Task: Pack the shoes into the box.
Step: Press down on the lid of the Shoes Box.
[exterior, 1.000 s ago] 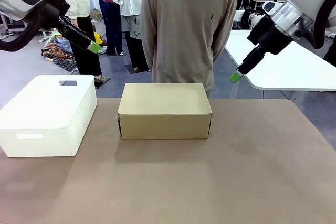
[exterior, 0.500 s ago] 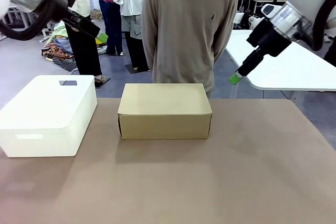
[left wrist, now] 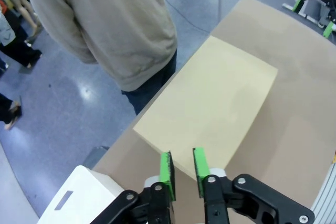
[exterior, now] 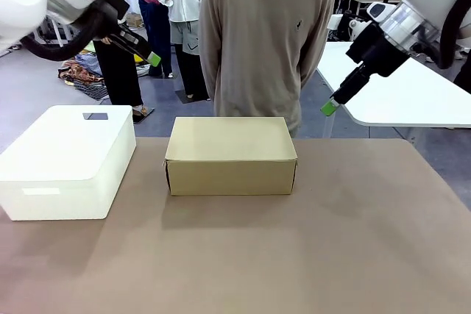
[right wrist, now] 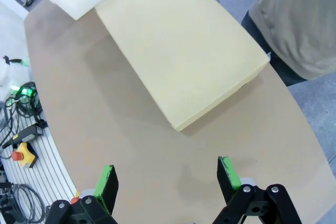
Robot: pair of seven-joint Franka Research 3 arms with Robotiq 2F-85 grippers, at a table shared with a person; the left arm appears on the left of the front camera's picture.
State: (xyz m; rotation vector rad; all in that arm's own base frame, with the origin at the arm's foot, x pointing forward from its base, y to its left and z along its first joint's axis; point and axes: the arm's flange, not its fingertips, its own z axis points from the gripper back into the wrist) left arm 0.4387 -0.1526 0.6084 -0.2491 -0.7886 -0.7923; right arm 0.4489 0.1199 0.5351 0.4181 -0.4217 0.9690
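Observation:
The box (exterior: 230,156) is a tan cardboard shoebox with its lid down, at the middle of the far side of the brown table (exterior: 294,255). The shoes are out of view. My left gripper (exterior: 153,58) hangs high above the table's left, beyond the far edge. In the left wrist view, the left gripper (left wrist: 182,166) has its green pads drawn almost together with nothing between them, over the box (left wrist: 210,108). My right gripper (exterior: 329,106) hovers high at the right. In the right wrist view, the right gripper (right wrist: 168,179) is wide open and empty, above the bare table.
A larger white rounded box (exterior: 66,159) stands at the table's left, close beside the shoebox. A person (exterior: 265,34) in a beige sweater stands right behind the shoebox with hands behind the back. A white table (exterior: 412,93) lies beyond the right arm.
My left gripper has swung right while its fingers closed from wide open to a narrow gap. The right arm, the box and the person have stayed put.

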